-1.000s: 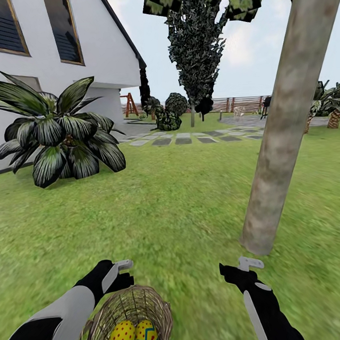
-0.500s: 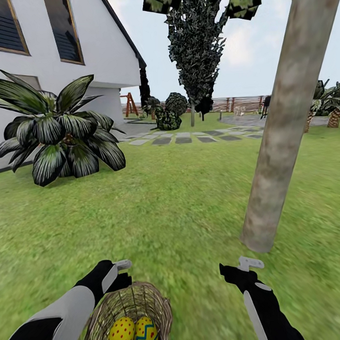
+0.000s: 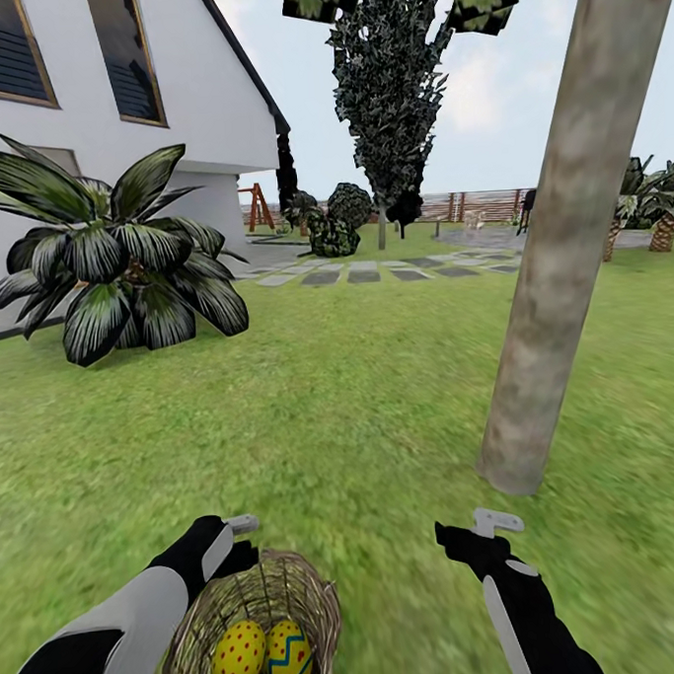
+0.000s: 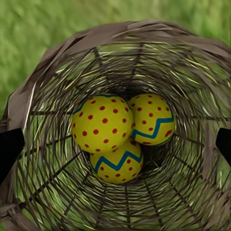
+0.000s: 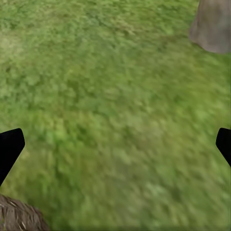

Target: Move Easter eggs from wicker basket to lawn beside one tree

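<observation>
Tan open-weave twigs form the wicker basket (image 3: 255,623) at the lower left of the head view, on the lawn (image 3: 361,415), with all three Easter eggs (image 4: 118,136) nested at its bottom. We judge the eggs light, hard and smooth, so liable to roll or slip; we would pinch one across its middle. The left gripper (image 3: 239,542) sits at the basket's far rim, fingers spread wide and empty. The right gripper (image 3: 476,532), lower right, is likewise released over grass near the tree (image 3: 559,236). We read no writing anywhere.
</observation>
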Controlling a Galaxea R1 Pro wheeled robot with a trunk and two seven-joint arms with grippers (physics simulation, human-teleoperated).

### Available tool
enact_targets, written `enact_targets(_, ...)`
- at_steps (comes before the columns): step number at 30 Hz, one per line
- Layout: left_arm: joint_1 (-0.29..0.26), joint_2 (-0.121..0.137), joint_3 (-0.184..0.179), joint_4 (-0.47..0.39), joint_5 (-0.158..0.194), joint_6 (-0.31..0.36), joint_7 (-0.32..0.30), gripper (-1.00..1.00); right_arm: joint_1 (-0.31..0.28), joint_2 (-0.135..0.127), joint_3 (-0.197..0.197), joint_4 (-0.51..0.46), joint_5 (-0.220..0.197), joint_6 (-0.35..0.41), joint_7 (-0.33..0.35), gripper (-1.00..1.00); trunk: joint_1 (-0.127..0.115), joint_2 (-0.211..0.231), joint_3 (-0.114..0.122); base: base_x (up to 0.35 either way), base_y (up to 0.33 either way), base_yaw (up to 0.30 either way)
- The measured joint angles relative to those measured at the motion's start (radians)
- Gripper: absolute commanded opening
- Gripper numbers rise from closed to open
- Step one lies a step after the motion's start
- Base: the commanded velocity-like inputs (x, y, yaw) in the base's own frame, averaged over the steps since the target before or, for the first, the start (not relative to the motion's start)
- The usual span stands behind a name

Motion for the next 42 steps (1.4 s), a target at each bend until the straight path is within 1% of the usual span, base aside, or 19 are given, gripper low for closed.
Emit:
enact_targets(6,0.000,0.000,0.000,0.000,0.000,-0.002,0.016,1.00,0.000,0.000,0.000,0.000,0.000,0.000,0.000,1.00,0.023,-0.042,-0.019,0.000,0.000,0.000)
enact_targets(16,0.000,0.000,-0.001,0.000,0.000,-0.003,0.023,1.00,0.001,0.000,0.000,0.000,0.000,0.000,0.000,1.00,0.061,-0.112,-0.050,0.000,0.000,0.000)
enact_targets(26,0.000,0.000,-0.002,0.000,-0.002,-0.026,0.024,1.00,0.000,0.000,0.001,-0.003,0.000,0.000,0.000,1.00,0.100,-0.182,-0.081,0.000,0.000,0.000)
enact_targets(29,0.000,0.000,-0.002,0.000,-0.002,-0.037,0.024,1.00,0.001,0.001,0.001,-0.010,0.000,-0.001,0.000,1.00,0.111,-0.203,-0.091,0.000,0.000,0.000)
enact_targets(31,0.000,0.000,-0.002,0.000,-0.003,-0.042,0.024,1.00,0.008,0.002,0.002,-0.041,0.000,0.000,0.000,1.00,0.119,-0.217,-0.097,0.000,0.000,0.000)
enact_targets(33,0.000,0.000,-0.003,0.000,-0.003,-0.043,0.024,1.00,0.031,0.003,0.004,-0.086,0.000,0.000,0.001,1.00,0.127,-0.231,-0.103,0.000,0.000,0.000)
enact_targets(34,0.000,0.000,-0.003,0.000,-0.003,-0.045,0.023,1.00,0.066,0.004,0.011,-0.152,0.000,0.001,0.001,1.00,0.130,-0.238,-0.107,0.000,0.000,0.000)
enact_targets(35,0.000,0.000,-0.003,0.000,-0.003,-0.045,0.023,1.00,0.088,0.005,0.019,-0.190,0.000,0.001,0.001,1.00,0.134,-0.245,-0.110,0.000,0.000,0.000)
enact_targets(36,0.000,0.000,-0.003,0.000,-0.003,-0.046,0.023,1.00,0.131,0.005,0.043,-0.247,0.000,0.005,0.001,1.00,0.138,-0.252,-0.113,0.000,0.000,0.000)
enact_targets(38,0.000,0.000,-0.003,0.000,-0.003,-0.047,0.023,1.00,0.171,0.005,0.075,-0.282,0.000,0.012,0.001,1.00,0.146,-0.266,-0.119,0.000,0.000,0.000)
enact_targets(39,0.000,0.000,-0.003,0.000,-0.003,-0.048,0.023,1.00,0.196,0.005,0.104,-0.304,-0.001,0.019,0.001,1.00,0.150,-0.273,-0.122,0.000,0.000,0.000)
enact_targets(42,0.000,0.000,-0.003,0.000,-0.003,-0.053,0.022,1.00,0.220,0.005,0.132,-0.324,0.000,0.026,0.001,1.00,0.161,-0.294,-0.132,0.000,0.000,0.000)
